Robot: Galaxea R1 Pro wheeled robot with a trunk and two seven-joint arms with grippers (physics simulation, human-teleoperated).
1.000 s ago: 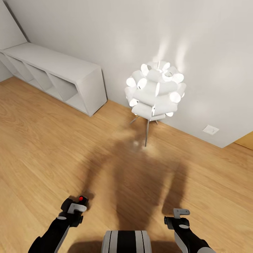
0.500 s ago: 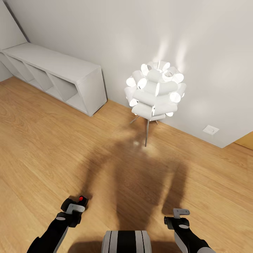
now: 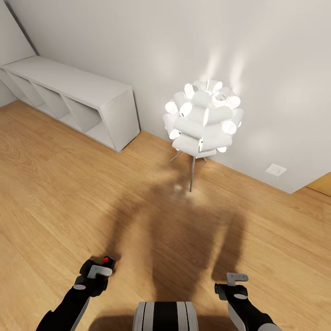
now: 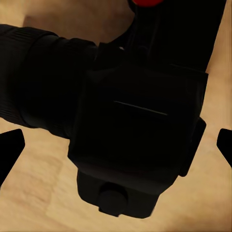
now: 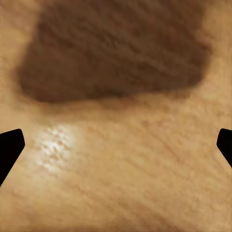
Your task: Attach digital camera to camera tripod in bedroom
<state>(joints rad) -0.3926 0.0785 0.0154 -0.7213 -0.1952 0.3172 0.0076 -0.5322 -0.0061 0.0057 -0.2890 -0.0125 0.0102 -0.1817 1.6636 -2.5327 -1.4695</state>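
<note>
While my base faces the white wall (image 3: 92, 41) of the bedroom, my left gripper (image 3: 97, 270) sits low and near on the left, clamped on the digital camera (image 4: 130, 125). In the head view the digital camera shows as a small black body with its red button (image 3: 107, 260) on top, held above the light wood floor (image 3: 55, 197). In the left wrist view the camera body lies between my two fingertips (image 4: 9, 150) — lens barrel to one side, red button at the far edge — and the dark tips stand at the outer edges of the picture.

My right gripper (image 3: 234, 282) sits low and near on the right, well apart from the left one. Its fingers are spread and hold nothing; the right wrist view shows the two tips (image 5: 9, 150) at the edges, with bare wood floor and a dark shadow patch (image 5: 116, 53) between them.

Ahead, the lit white tube-cluster floor lamp (image 3: 203, 120) stands on thin legs just beside the wall (its glow marks the wall above it). To the far left, a white cubby shelf (image 3: 73, 103) stands against the wall. A small white wall plate (image 3: 275, 169) sits low on the wall, right of the lamp. My own shadow (image 3: 179, 230) falls across the floor between the grippers and the lamp.
</note>
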